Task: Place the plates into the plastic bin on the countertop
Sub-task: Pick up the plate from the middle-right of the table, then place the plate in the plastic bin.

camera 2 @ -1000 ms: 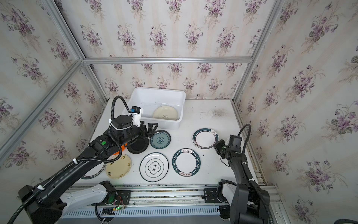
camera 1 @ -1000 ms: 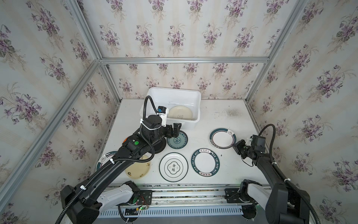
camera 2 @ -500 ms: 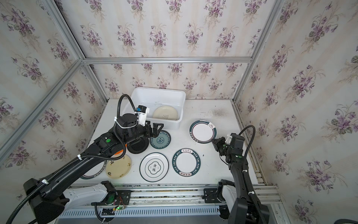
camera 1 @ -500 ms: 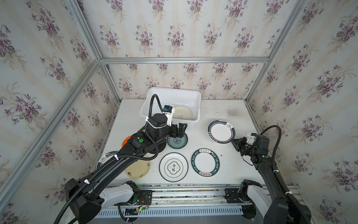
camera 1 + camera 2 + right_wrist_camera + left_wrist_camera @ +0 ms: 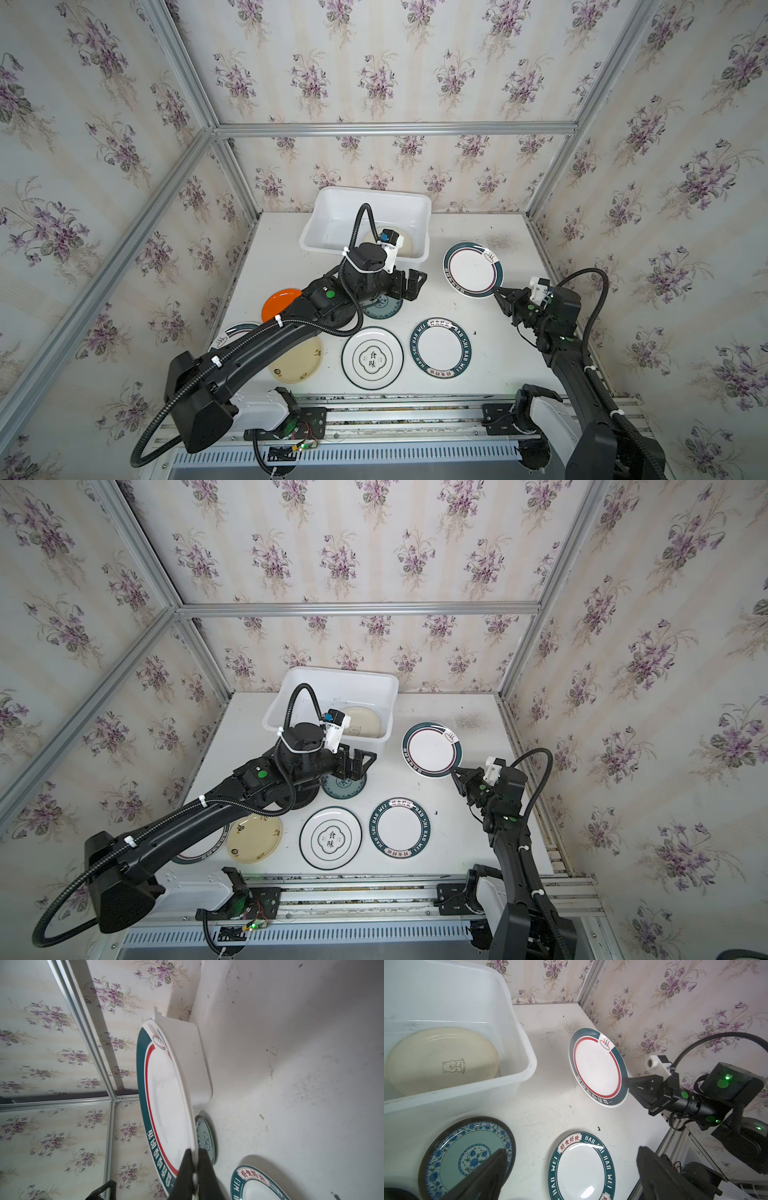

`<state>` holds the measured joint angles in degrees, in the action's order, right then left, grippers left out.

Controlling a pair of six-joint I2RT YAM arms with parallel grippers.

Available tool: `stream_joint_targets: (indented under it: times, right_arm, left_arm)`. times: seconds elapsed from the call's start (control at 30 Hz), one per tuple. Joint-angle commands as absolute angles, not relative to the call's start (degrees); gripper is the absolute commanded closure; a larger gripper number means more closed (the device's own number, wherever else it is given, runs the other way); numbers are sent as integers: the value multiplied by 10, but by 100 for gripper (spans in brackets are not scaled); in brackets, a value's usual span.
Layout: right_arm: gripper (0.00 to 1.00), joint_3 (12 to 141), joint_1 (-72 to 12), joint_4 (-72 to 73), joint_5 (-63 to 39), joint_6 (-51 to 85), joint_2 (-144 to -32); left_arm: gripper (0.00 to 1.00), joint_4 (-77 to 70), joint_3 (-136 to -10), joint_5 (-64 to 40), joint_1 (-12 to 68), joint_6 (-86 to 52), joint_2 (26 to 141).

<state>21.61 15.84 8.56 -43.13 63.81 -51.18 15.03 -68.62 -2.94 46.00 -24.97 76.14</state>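
Right tool [image 5: 498, 292] pinches the edge of the tilted plate [image 5: 471, 270].

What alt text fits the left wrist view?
The right gripper holds a teal-rimmed white plate by its edge, tilted above the countertop. Nearby, the plastic bin contains a cream plate.

Left arm [image 5: 266, 345], right arm [image 5: 577, 365]: black, corrugated cables [image 5: 356, 232], white zip ties [image 5: 277, 320], green dots [image 5: 330, 294]; bases [image 5: 257, 409] seemingly white.

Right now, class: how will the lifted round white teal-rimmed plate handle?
Likely stiff: the round white teal-rimmed plate looks flat, gripped at its rim. Its glossy face may slip or swivel between the right fingers.
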Motion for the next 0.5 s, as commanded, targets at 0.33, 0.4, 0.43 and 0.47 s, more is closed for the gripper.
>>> stream_joint_targets:
  times: [0.33,0.4,0.43,0.47]
  right_arm:
    - [100,221,158,159,-466,663,-494]
    - [100,222,158,160,-468,662,-494]
    - [100,222,158,161,-468,662,-494]
    - [100,222,158,161,-468,662,-494]
  left_arm:
    - [1,102,-753,-67,484,-268,844]
    - [1,102,-758,-68,486,-271,853]
    - [1,100,-761,-69,487,-273,857]
    - [1,99,-762,-68,488,-273,859]
